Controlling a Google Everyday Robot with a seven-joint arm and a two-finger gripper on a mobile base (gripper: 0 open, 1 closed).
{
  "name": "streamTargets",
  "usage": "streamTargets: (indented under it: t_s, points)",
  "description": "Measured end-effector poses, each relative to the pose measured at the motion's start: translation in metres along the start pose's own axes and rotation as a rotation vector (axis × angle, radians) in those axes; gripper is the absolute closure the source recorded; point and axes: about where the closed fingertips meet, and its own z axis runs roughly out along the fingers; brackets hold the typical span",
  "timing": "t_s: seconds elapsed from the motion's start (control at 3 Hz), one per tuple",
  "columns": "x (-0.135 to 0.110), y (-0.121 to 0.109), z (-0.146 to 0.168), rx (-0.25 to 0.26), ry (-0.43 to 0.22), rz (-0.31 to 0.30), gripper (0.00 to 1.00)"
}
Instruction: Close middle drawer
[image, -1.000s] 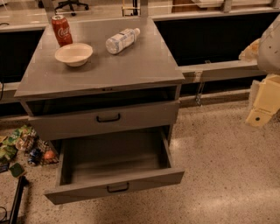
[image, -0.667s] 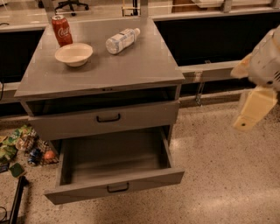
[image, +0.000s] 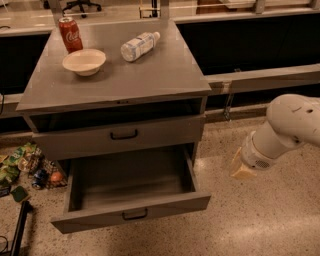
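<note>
The middle drawer (image: 131, 214) is pulled far out of the grey cabinet, low near the floor. Its long tray (image: 132, 176) is empty and its front panel carries a small black bar handle (image: 135, 214). Above it sits a taller grey drawer front (image: 120, 136) with a larger handle, with a dark gap over it. My white arm (image: 286, 127) comes in from the right. My gripper (image: 243, 168) hangs to the right of the open drawer's right side, apart from it, just above the floor.
On the cabinet top (image: 150, 75) stand a red soda can (image: 70, 34), a white bowl (image: 84, 61) and a lying plastic bottle (image: 139, 45). Snack bags and litter (image: 25, 167) lie on the floor at left. A grey rail (image: 265, 79) runs behind my arm.
My arm has swung down and to the left from the upper right edge, bringing the gripper close to the open drawer's right side. The drawers have not moved.
</note>
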Motion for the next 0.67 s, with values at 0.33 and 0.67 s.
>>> streamTargets:
  t_s: [0.33, 0.67]
  points:
    - [-0.0031, -0.0065, 0.0109, 0.011, -0.026, 0.017, 0.93]
    - [-0.0038, -0.0050, 0.0084, 0.011, -0.024, 0.015, 1.00]
